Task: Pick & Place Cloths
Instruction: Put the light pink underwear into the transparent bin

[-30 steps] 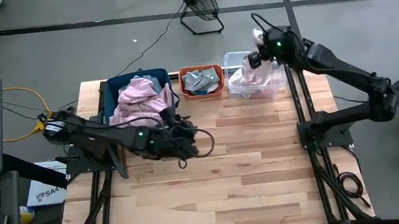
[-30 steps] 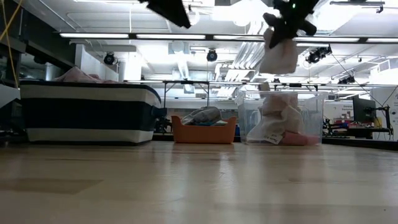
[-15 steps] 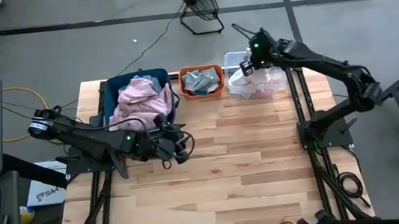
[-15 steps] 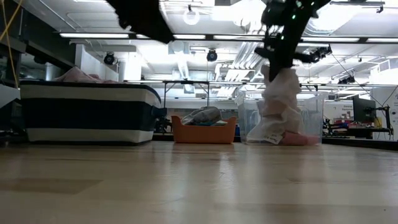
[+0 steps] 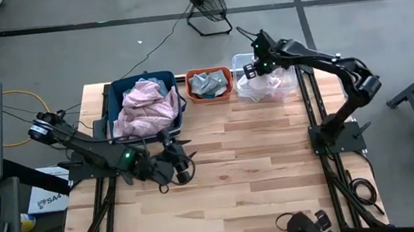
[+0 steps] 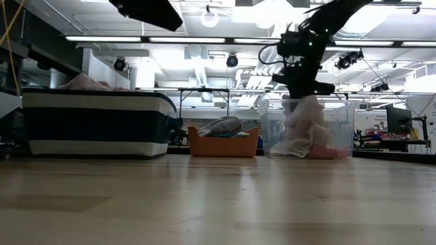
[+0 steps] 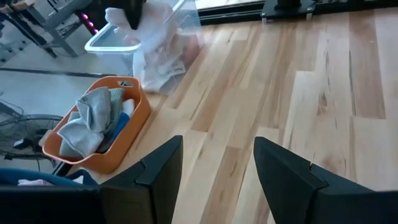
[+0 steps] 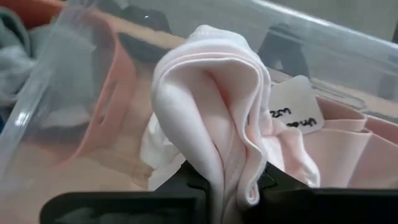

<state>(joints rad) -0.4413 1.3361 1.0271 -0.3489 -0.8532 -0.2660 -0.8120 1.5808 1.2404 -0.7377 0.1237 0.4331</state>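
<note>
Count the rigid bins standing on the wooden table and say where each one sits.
3, in a row along the far edge: a large dark blue bin at the left, a small orange plastic bin in the middle, a clear plastic bin at the right. None seems hidden.

Right gripper (image 8: 227, 186) fingertips: buried under the fold of the pale pink cloth (image 8: 214, 118) they pinch; only dark edges show beside the fabric.
Clear bin (image 5: 246, 61) contents: blurred through the plastic wall; a coral pink piece (image 6: 327, 152) lies low inside, its shape unclear.
White tag (image 8: 292, 106): handwriting upside down and hard to read.
Orange bin (image 7: 121, 134): grey-green cloths (image 7: 93, 118) cover what lies beneath them.
Blue bin (image 5: 116, 103): mostly hidden under the large pink cloth (image 5: 147, 105).
Left gripper (image 7: 214, 163): finger bases cut off at the wrist picture's edge.
</note>
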